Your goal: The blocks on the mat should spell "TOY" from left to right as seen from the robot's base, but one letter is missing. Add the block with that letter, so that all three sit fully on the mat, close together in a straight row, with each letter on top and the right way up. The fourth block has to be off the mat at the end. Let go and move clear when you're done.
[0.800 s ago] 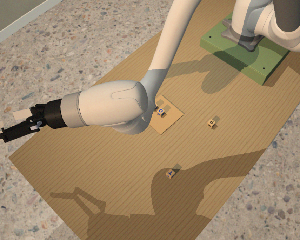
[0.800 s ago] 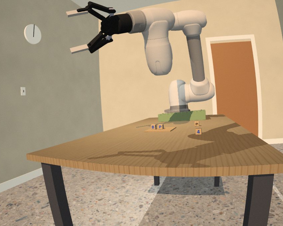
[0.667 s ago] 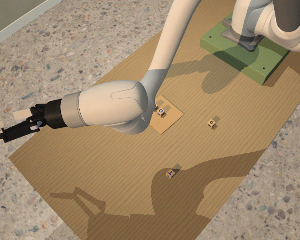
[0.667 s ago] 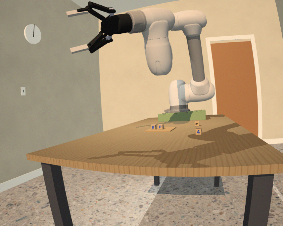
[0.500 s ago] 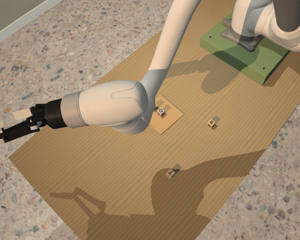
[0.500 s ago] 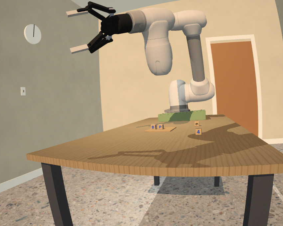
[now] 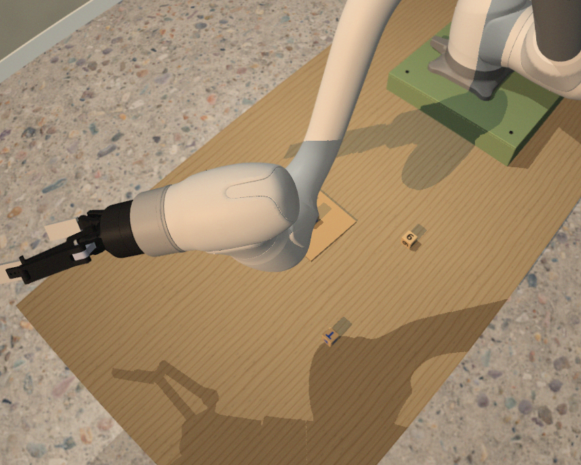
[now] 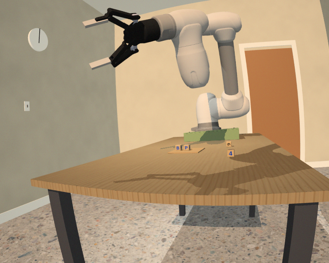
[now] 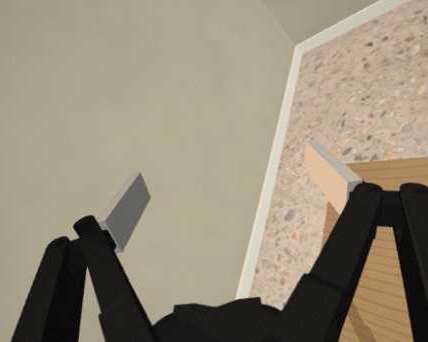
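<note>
My gripper [image 8: 91, 44] is open and empty, held high above the table's left side, far from all blocks; it also shows in the overhead view [image 7: 27, 252] and the wrist view [image 9: 231, 190]. The thin tan mat [image 8: 186, 150] lies mid-table and carries two blocks side by side, with side faces B [image 8: 177, 147] and P [image 8: 186, 147]. In the overhead view the arm hides both blocks and most of the mat [image 7: 333, 228]. A block with T on top [image 7: 330, 336] lies off the mat toward the table's near edge. A block with 9 on top [image 7: 410, 238] lies off the mat to its right.
The green base plate [image 7: 476, 105] carries the arm at the table's far end. The wrist view shows only the wall, the floor and a corner of the table [image 9: 386, 250]. The arm's shadow falls across the near part of the table.
</note>
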Robot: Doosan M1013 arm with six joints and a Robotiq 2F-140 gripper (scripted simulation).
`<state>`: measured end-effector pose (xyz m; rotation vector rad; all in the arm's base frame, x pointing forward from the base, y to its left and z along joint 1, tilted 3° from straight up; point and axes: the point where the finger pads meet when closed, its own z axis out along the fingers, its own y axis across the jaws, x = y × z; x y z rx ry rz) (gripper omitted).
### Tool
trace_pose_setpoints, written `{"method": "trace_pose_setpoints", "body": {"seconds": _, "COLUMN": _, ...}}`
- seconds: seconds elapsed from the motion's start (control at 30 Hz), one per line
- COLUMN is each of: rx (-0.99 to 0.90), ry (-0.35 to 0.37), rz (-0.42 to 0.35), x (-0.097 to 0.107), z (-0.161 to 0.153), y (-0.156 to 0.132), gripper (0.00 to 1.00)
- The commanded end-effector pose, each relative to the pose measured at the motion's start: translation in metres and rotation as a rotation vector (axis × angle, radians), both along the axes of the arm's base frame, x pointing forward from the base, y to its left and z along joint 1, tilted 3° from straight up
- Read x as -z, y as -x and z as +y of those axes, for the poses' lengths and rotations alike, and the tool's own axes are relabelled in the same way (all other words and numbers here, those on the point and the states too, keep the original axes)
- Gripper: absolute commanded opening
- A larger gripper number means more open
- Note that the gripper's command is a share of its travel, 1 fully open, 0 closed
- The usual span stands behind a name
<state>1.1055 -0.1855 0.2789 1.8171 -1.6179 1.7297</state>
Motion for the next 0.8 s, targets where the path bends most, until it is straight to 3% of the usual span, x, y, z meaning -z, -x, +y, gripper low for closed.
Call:
{"method": "trace_pose_setpoints", "body": {"seconds": 0.0, "rx": 0.039, "ry": -0.075, "rz": 0.068, "x": 0.045, "z": 0.034, "y": 0.026, "gripper": 1.0}}
{"method": "trace_pose_setpoints", "body": {"seconds": 0.23, "rx": 0.104, "ry": -0.198, "rz": 0.184, "x": 0.111, "z": 0.091, "y": 0.074, "gripper": 1.0}}
{"method": "trace_pose_setpoints", "body": {"seconds": 0.3, "rx": 0.104, "ry": -0.198, "rz": 0.184, "x": 0.111, "z": 0.091, "y": 0.074, "gripper": 1.0}}
{"method": "trace_pose_setpoints", "body": {"seconds": 0.33, "rx": 0.124, "ry": -0.24, "rz": 0.228, "x": 0.133, "z": 0.112, "y": 0.093, "gripper": 1.0}}
{"method": "trace_pose_setpoints", "body": {"seconds": 0.77, "rx": 0.211, "ry": -0.439, "rz": 0.466, "x": 0.228, "z": 0.226, "y": 0.197, "gripper": 1.0}}
